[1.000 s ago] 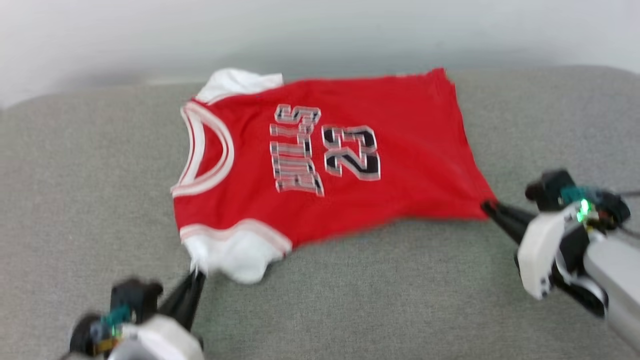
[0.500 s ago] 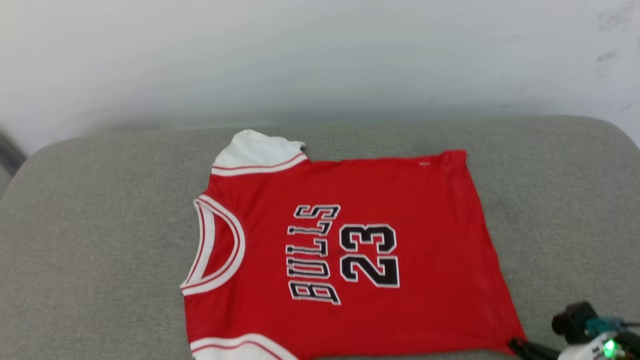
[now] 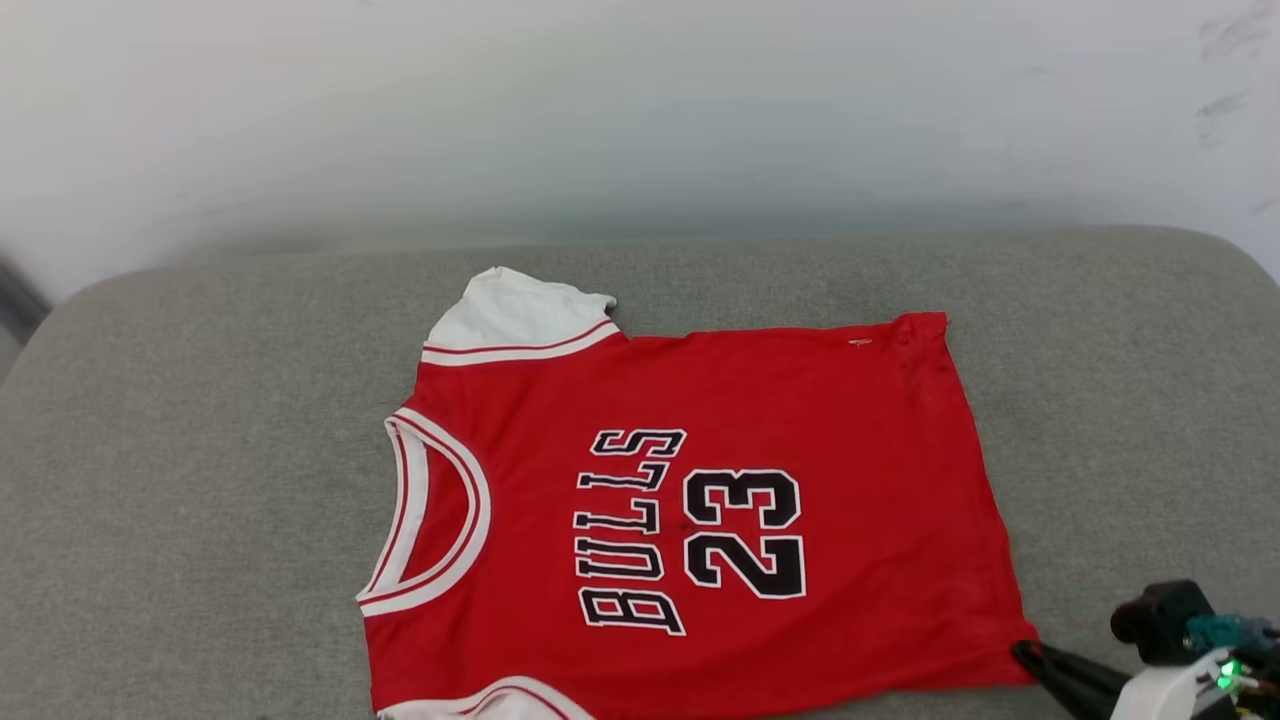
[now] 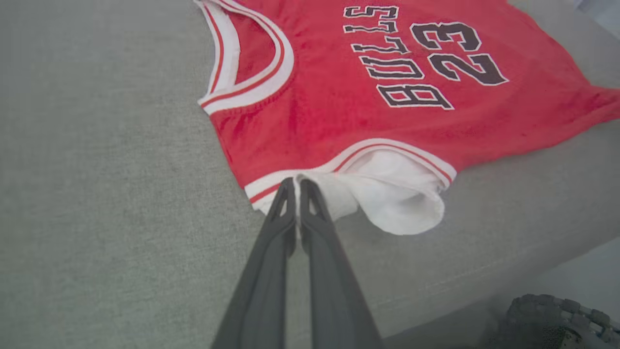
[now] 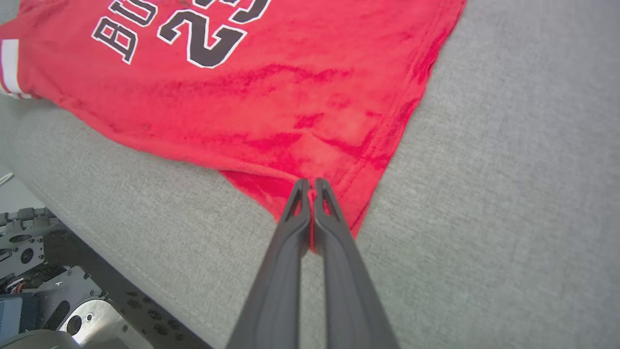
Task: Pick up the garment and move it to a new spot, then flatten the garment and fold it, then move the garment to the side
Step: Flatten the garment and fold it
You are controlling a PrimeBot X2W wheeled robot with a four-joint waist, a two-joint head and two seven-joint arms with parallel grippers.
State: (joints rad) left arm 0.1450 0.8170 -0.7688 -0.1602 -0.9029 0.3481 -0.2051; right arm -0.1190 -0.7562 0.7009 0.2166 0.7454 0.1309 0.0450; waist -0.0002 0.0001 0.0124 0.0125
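The garment [image 3: 850, 450], a red jersey with black "BULLS 23" lettering, lies spread face up on the grey cushion [image 3: 200, 400], neck to the left and hem to the right. In the left wrist view my left gripper [image 4: 296, 182] is shut on the white-trimmed near armhole edge of the garment [image 4: 315, 111], where white lining bulges out. My right gripper [image 5: 310, 182] is shut on the near hem corner of the garment [image 5: 271, 97]. In the head view, the right gripper [image 3: 1022, 652] meets that corner at the lower right.
A pale wall [image 3: 600, 100] rises behind the cushion. The cushion's front edge drops off close behind both grippers, with my base's metal parts [image 5: 38, 271] and a wheel [image 4: 557, 320] below it. Bare grey cushion surrounds the jersey left, right and behind.
The head camera has swung upward, so the jersey and the right gripper sit lower in the picture. Both grippers keep their hold on the near corners, and the cloth lies flatter.
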